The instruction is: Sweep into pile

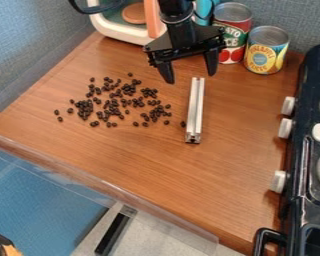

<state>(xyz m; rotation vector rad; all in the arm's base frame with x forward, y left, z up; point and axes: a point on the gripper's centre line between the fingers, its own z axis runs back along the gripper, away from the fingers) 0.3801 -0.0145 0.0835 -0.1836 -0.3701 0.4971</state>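
My black gripper hangs over the back middle of the wooden counter, its two fingers spread wide with nothing held between them. Just below it, a silver metal bar lies on the counter, its length running from back to front. To the left of the bar, small dark beans are scattered in a loose patch, with a few strays at the left edge. One bean rests close beside the bar's left side.
Two cans, one red and one yellow, stand at the back right. A white toy appliance is at the back left. The black stove borders the right side; the counter's front edge slants across below.
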